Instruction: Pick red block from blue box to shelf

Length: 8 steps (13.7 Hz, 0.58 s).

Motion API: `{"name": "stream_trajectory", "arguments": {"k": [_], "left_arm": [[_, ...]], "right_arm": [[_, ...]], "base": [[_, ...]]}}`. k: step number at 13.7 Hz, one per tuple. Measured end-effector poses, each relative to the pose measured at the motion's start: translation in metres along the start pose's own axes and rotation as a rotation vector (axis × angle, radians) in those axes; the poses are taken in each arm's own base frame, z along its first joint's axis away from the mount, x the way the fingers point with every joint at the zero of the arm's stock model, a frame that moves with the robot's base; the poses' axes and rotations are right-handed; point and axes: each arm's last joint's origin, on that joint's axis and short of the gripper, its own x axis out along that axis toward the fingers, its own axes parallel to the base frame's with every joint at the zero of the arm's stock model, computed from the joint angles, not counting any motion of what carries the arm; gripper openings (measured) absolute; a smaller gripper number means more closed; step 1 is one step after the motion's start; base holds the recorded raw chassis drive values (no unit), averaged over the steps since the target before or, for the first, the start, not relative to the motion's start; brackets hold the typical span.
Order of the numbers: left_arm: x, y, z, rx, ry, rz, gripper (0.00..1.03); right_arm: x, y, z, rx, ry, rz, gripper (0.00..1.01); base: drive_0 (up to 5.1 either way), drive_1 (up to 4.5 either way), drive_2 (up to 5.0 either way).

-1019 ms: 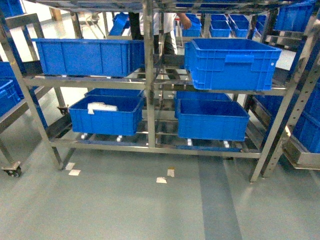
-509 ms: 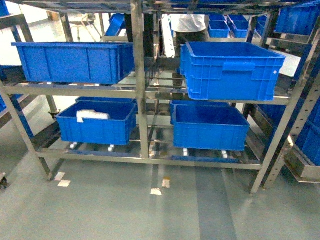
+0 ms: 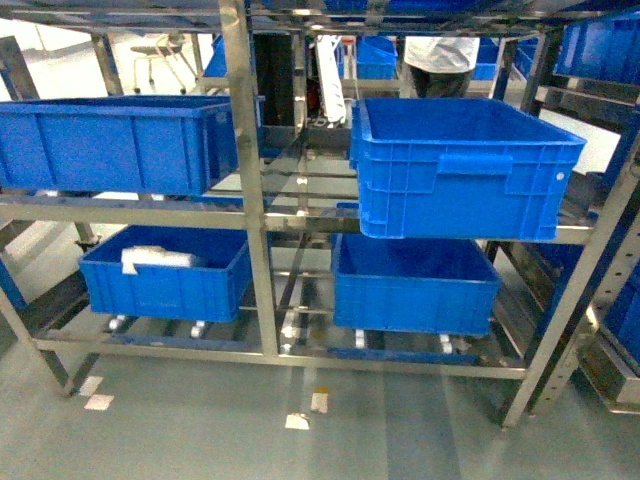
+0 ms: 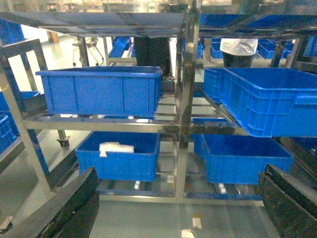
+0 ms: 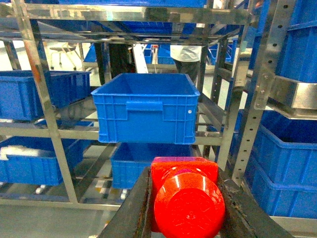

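The red block [image 5: 185, 196], a bright red brick with its round stud facing the camera, fills the gap between the two dark fingers of my right gripper [image 5: 183, 172], which is shut on it. The shelf [image 3: 246, 200] is a stainless steel rack that stands straight ahead; it also fills the left wrist view [image 4: 185, 99] and the right wrist view [image 5: 43, 99]. My left gripper [image 4: 179, 171] is open, its fingers wide apart with only floor and rack between them. Neither gripper shows in the head view. The blue box is in view.
Bright blue ribbed crates sit on the rack: one on the middle tier right [image 3: 460, 165], one middle left [image 3: 110, 140], two on the bottom tier [image 3: 165, 275] [image 3: 415, 285]. White packaging [image 3: 155, 258] lies in the lower left crate. A person [image 3: 440, 55] stands behind the rack. More crates flank it on the right [image 5: 292, 148].
The head view has closed in on the rack, which now looks larger and sits further left in the frame. The person behind it has moved to the right.
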Motion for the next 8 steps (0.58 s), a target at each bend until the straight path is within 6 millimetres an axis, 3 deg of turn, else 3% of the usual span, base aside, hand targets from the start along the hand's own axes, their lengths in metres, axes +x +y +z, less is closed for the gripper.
{"name": "stream_trajectory", "arguments": {"k": [8], "left_arm": [[0.0000,0.0000,0.0004,0.000,-0.004,0.001,0.98]], "right_arm": [[0.0000,0.0000,0.0005,0.000,-0.005,0.000,0.28]], "base": [[0.0,4.25,-4.2]]}}
